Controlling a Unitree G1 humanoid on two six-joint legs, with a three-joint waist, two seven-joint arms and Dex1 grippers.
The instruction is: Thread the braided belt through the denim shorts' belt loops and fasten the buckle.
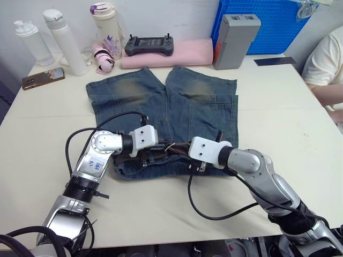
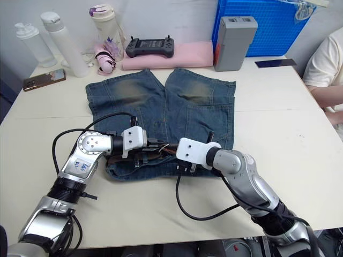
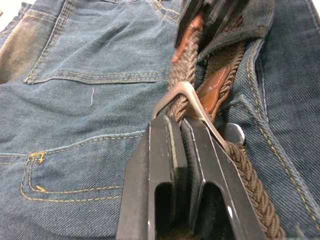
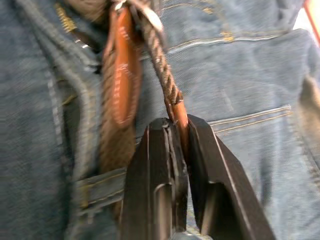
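- The denim shorts (image 1: 171, 115) are laid flat on the pale counter (image 1: 48, 176), with the waistband at the near edge and the legs pointing away.
- The braided belt (image 3: 252, 185) is seen lying along the waistband, near the middle of the shorts.
- The left gripper (image 3: 181, 131) is held at the waistband, its fingers nearly closed and pinched on the silver buckle (image 3: 186, 97), through which the braided strap passes.
- The right gripper (image 4: 179, 131) is set just beside the left one on the waistband; its fingers are closed on the brown leather tip of the belt, which rises from between them toward the buckle.
- A belt loop (image 4: 100, 187) is seen crossing the waistband beside the right gripper, with the belt passed beneath it.
- Behind the shorts, a pink pad (image 1: 177, 53) carrying a black controller (image 1: 150, 45) is placed, with a grey box (image 1: 235, 40) and a blue crate (image 1: 268, 24) to its right.
- At the far left, bottles (image 1: 64, 40) and a phone (image 1: 43, 78) are set.
- A person's arm (image 1: 327, 80) is seen at the far right edge.
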